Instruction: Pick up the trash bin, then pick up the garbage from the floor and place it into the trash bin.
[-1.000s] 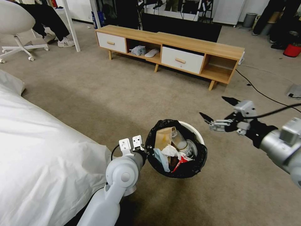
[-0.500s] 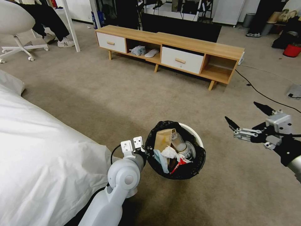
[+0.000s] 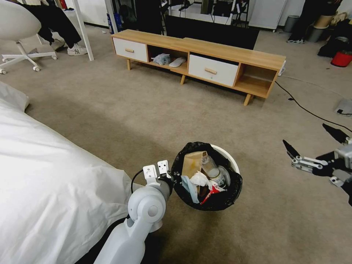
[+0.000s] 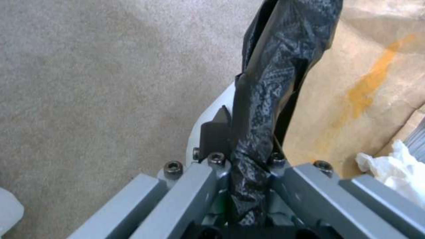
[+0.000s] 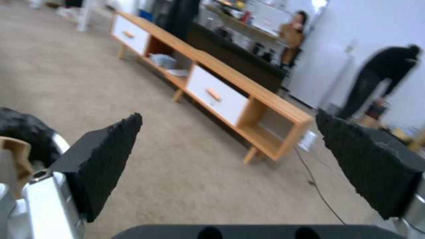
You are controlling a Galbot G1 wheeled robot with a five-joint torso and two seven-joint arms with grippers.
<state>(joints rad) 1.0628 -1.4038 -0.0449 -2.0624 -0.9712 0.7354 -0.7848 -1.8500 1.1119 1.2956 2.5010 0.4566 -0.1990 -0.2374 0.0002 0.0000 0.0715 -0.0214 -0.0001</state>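
The trash bin [image 3: 230, 155], white with a black bag over its rim, hangs just above the floor [image 3: 146, 110], a beige carpet. My left gripper [image 3: 173, 176] is shut on the near-left rim; the left wrist view shows the fingers [image 4: 208, 156] pinching the black bag and white rim [image 4: 208, 113]. The garbage lies inside: a brown paper bag [image 3: 192, 161], a clear bottle [image 3: 212, 170], white tissue [image 3: 200, 178] and a red scrap [image 3: 208, 191]. My right gripper [image 3: 310, 138] hovers open and holds nothing, well to the right of the bin. In the right wrist view that gripper [image 5: 228, 118] faces the cabinet.
A white bed sheet [image 3: 44, 176] takes up the left side. A low wooden cabinet [image 3: 205, 55] stands across the carpet ahead. A black cable [image 3: 304, 108] runs along the floor at right, with a red bucket [image 3: 341, 58] farther back. A white swivel chair [image 3: 18, 25] is far left.
My right gripper has drawn away from the bin, to the right and nearer to me, staying open. The left arm and the bin have barely moved.
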